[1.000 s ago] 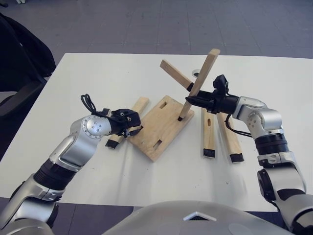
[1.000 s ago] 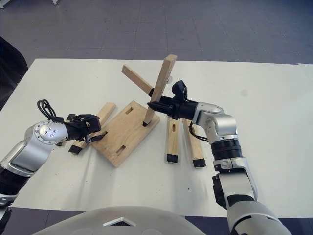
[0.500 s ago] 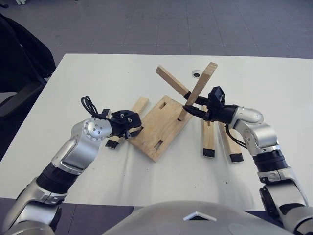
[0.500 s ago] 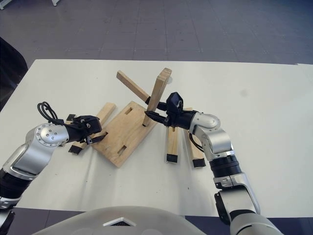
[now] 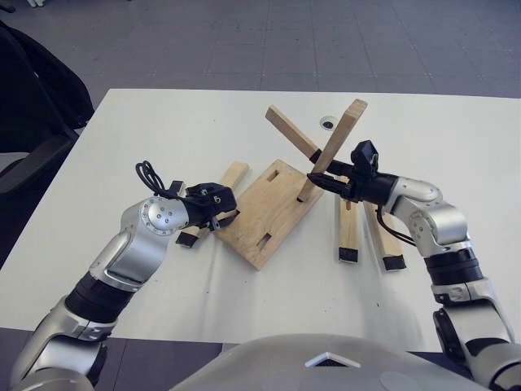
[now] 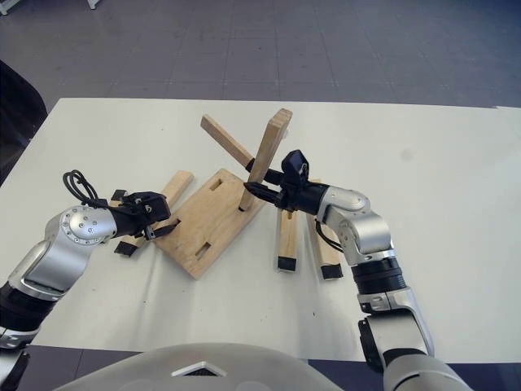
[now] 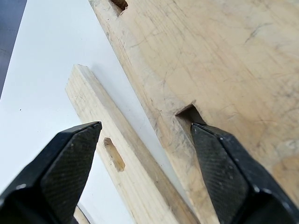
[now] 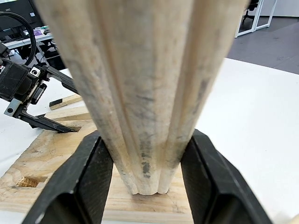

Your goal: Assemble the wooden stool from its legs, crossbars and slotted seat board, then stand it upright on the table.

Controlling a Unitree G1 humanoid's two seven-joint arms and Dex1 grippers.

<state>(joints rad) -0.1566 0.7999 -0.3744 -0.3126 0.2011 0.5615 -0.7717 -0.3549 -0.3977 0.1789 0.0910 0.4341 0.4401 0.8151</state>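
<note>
Legs first: loose legs [image 5: 348,232], two side by side on the worktop [image 5: 163,130], lying just beneath and behind the right end effector [image 5: 316,177]. Black-capped feet point toward the robot. I judge they are parked within easy reach for later fitting.

Left end effector [image 5: 228,216]: fingers spread, straddling the near-left edge of the seat board [image 5: 264,208]. One pad is on or just over the board face, right beside a slot. The other hangs over a third leg [image 7: 112,158] lying along that edge. It reads as a brace, keeping the board from skidding while a part is pressed in from the opposite side.

Seat board sits between the two end effectors, slots facing up.

Right end effector: fingers pinched on a standing leg [image 5: 335,142], low down, just above its bottom end. That end meets the board at the slot nearest this end effector; I cannot tell whether it is fully seated. The leg leans, so it probably needs squaring before it goes home.

Farthest: crossbar [image 5: 289,133], crossing the held leg above the end effector and apparently joined to it.
</note>
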